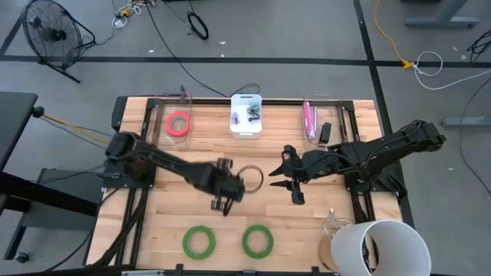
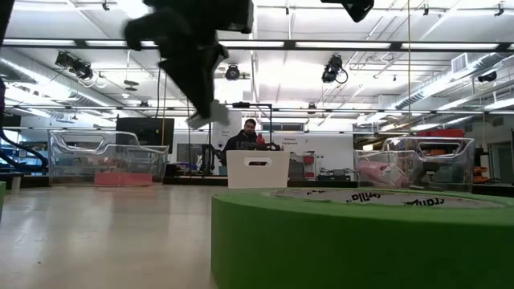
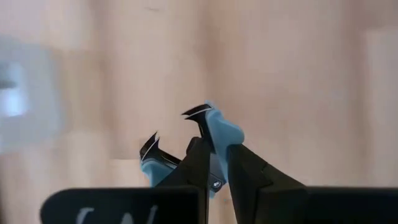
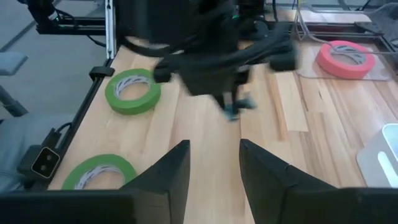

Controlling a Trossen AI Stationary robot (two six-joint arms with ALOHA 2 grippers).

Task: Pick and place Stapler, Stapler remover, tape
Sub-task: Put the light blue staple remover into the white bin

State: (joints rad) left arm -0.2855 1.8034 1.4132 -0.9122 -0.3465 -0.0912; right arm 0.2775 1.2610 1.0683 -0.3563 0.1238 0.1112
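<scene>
A: What is the left gripper (image 3: 208, 163) holding?
B: Its jaws are clamped on a light-blue staple remover (image 3: 214, 134), held above the middle of the tabletop (image 1: 173, 215).

A: And the right gripper (image 1: 285, 180)?
B: It hangs near the centre too, jaws apart, holding nothing.

A: Where is the tape?
B: The pink tape roll (image 1: 178, 123) lies in a clear tray (image 1: 161, 130) at the far left. Two green tape rolls (image 1: 199, 242) lie side by side near the front edge.

A: Anything else around?
B: A white bin (image 1: 247, 115) at the far middle, a clear tray with a pink stapler (image 1: 308, 119) at the far right, and a white bucket (image 1: 380, 247) at the front right corner.

A: Any writing?
B: Black lettering on the nearest green roll (image 2: 361, 241), but I cannot read it.
</scene>
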